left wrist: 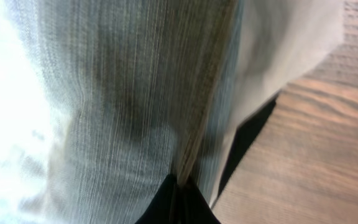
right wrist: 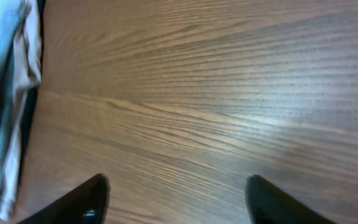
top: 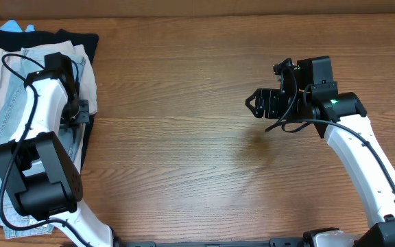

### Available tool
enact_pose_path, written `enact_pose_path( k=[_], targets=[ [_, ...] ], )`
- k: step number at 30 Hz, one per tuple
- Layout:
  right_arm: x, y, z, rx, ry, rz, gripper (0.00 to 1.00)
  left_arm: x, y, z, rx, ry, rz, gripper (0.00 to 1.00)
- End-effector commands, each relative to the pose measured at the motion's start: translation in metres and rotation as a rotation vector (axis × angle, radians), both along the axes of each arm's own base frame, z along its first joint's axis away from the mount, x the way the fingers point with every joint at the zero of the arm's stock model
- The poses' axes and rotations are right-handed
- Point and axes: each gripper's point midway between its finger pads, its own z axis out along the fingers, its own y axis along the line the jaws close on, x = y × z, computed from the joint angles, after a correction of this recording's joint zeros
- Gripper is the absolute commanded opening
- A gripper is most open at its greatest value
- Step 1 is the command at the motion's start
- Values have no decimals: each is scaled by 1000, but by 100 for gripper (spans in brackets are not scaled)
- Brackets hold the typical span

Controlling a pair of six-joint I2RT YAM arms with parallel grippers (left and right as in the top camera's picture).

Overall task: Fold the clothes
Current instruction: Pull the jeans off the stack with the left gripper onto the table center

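Barely begun: denim shorts (top: pixel 2 130) lie unfolded at the table's (top: pixel 184 137) left; left fingers (left wrist: pixel 166 208) seemingly pinch their fabric, right fingers (right wrist: pixel 82 205) spread, empty.

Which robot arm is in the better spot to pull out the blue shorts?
Left. The left gripper sits at the clothes pile, apparently pinching the denim shorts. The right gripper hangs open over bare table, away from the pile.
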Motion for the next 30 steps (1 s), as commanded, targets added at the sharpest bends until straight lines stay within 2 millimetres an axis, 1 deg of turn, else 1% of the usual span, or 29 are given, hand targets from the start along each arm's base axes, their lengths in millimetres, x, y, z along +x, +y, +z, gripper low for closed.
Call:
enact_pose_path(
  k=[1,3,4,6,7,10,13,15,17,21,22,23,26,27,29,30],
  targets=[
    [7,0,15,23,-19,-41,68,18,-13,26,-26,-44,15,4],
    [10,-2,27,34,-46,-56,68,27,-28,49,-77,-67,-5,4],
    [12,-4,36,37,-66,-60,68,33,-40,61,-121,-87,-20,4],
    [13,-7,50,41,-93,-67,68,43,-70,86,-231,-133,-56,4],
    [12,-9,58,43,-106,-74,68,48,-89,98,-303,-159,-84,4],
    [9,-19,77,47,-120,-102,68,55,-134,118,-429,-194,-159,4],
    [1,-37,93,47,-107,-156,69,53,-190,122,-524,-182,-267,4],
    [-3,-49,99,43,-96,-191,69,49,-221,120,-551,-166,-333,4],
    [-8,-66,103,40,-83,-239,68,46,-255,119,-559,-161,-402,4],
    [-15,-97,104,34,-62,-332,69,42,-326,125,-585,-210,-552,4],
    [-16,-104,103,33,-54,-352,69,41,-347,127,-597,-233,-590,4],
    [-17,-109,102,30,-48,-368,69,40,-361,129,-606,-249,-620,4],
    [-23,-125,97,27,-18,-416,69,31,-415,134,-643,-301,-724,4],
    [-25,-131,96,27,-6,-434,69,27,-429,135,-654,-314,-752,6],
    [-28,-140,94,19,4,-453,70,22,-451,136,-672,-334,-797,14],
    [-30,-145,93,14,10,-465,72,20,-460,137,-681,-344,-809,27]
  ],
)
